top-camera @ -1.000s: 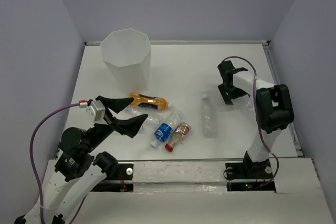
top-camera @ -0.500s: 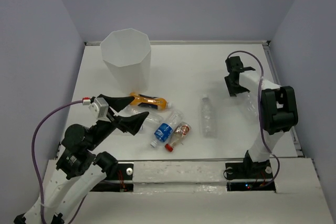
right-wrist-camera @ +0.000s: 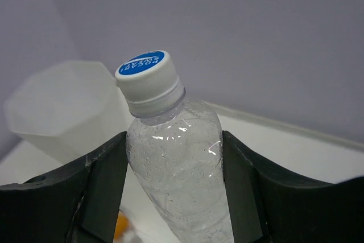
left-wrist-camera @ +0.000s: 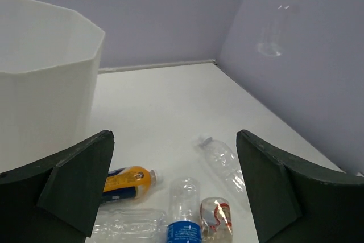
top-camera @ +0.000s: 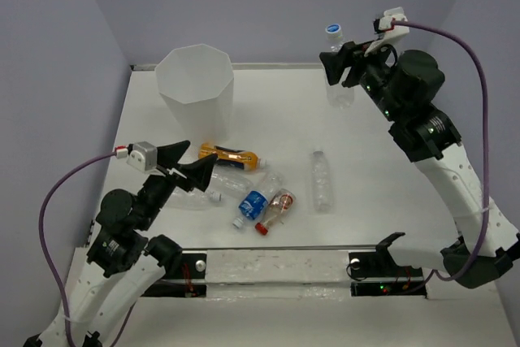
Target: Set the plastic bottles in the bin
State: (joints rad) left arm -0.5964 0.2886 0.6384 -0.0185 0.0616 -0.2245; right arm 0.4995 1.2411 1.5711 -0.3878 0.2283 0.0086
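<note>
I'm running this from what looks like a robotics lab test cell. Plain lavender walls [top-camera: 284, 6] box in a white tabletop [top-camera: 284, 111] on three sides, with a raised lip [top-camera: 325, 65] along its far edge. The left arm [top-camera: 122, 233] and the right arm [top-camera: 443, 160], both white with dark joints, are bolted to a metal rail [top-camera: 276, 270] at the near edge. Purple cables [top-camera: 46, 209] loop off their wrists, and small red and green lights [top-camera: 382, 287] glow by the right base. The bin and all the plastic bottles [top-camera: 323, 180] but the one held up in my right gripper sit on the tabletop like loose test pieces.
</note>
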